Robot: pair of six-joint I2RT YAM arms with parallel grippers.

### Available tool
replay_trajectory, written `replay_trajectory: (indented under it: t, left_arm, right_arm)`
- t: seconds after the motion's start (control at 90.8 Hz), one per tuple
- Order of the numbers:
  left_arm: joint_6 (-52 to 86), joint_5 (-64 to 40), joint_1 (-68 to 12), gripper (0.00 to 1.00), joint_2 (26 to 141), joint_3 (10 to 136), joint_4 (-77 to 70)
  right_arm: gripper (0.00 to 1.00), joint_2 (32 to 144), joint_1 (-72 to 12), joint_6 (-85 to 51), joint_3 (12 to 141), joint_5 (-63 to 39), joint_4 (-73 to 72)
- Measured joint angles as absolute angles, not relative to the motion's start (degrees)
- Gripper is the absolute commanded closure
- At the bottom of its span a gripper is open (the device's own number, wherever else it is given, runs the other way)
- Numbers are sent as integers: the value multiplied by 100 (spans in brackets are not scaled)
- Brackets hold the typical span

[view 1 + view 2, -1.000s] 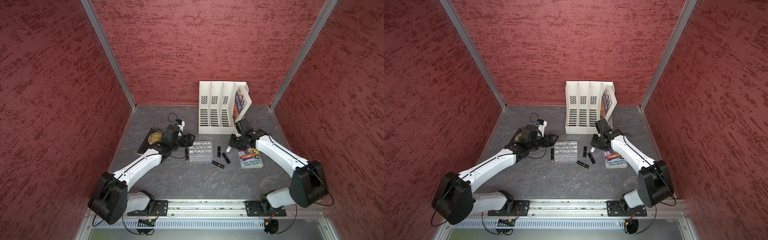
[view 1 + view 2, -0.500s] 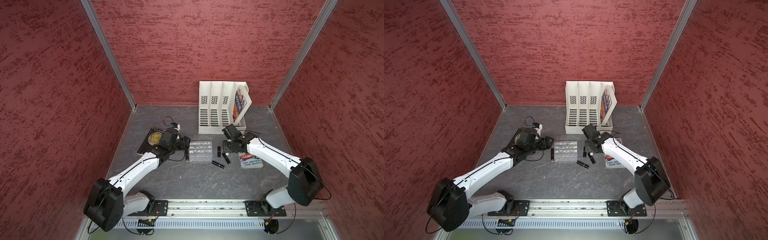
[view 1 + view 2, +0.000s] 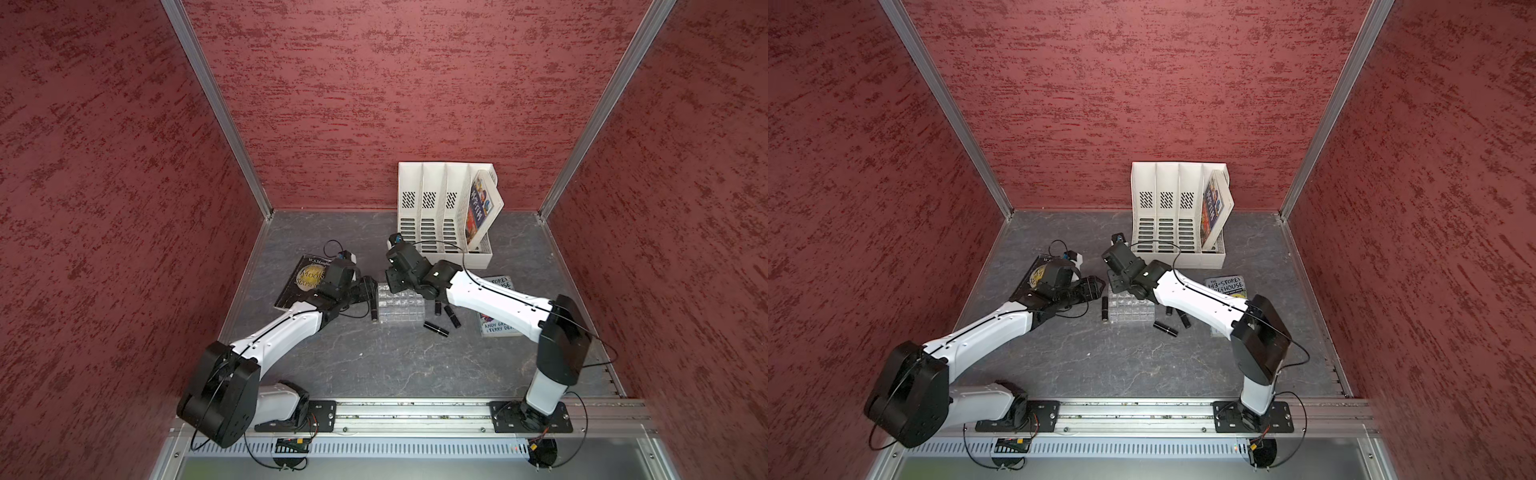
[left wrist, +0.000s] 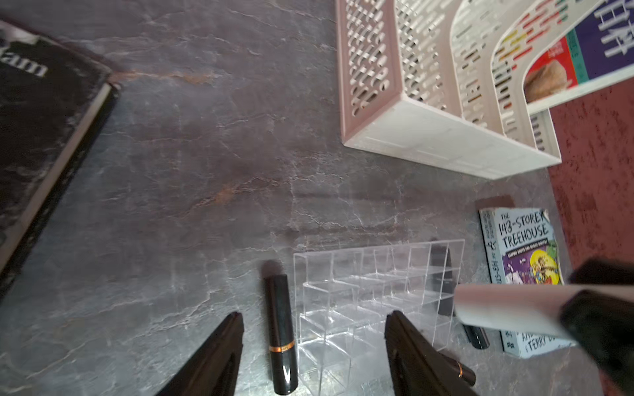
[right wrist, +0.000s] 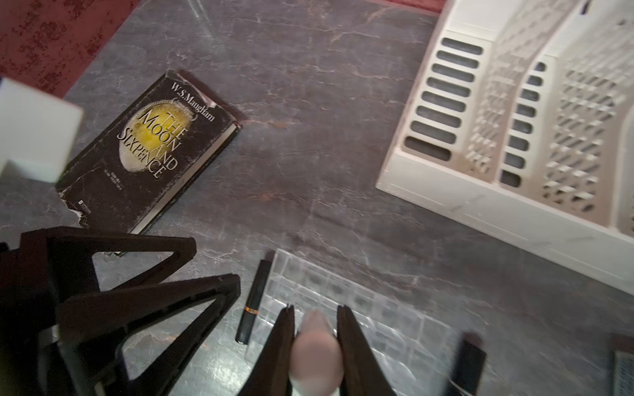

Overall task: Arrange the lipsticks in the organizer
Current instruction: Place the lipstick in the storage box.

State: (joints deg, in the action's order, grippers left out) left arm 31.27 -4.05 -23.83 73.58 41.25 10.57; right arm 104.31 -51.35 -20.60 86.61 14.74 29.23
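Right wrist view: the right gripper (image 5: 315, 310) clamps the white lipstick (image 5: 317, 343) over the organizer (image 5: 394, 308), near mid-frame in both top views; misaligned, it could jam on a divider. The left gripper (image 4: 314, 315), jaws apart high above a black lipstick (image 4: 279, 329) just beside the organizer, could shove it aside.

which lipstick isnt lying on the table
The white lipstick, gripped by the right end effector over the organizer; the four black lipsticks all lie on the table.
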Motion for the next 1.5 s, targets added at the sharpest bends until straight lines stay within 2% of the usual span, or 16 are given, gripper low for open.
replay_trajectory:
  t: [0.364,1.3,1.399,1.499]
  left_arm:
    - [3275,-506,-1793,34,6921,3844,1199]
    - [3271,-764,-1728,34,6820,3704,1194]
    - [3271,-764,-1739,34,6820,3704,1197]
    - [3271,-764,-1776,34,6820,3704,1197]
  right_arm:
    - [97,11432,-5242,-1988,9330,1448,2829]
    - [98,11587,-5247,-1970,9085,1697,2506]
    - [93,11594,-5247,-1977,9067,1697,2486]
    - [74,11618,-5247,-1999,9067,1697,2460]
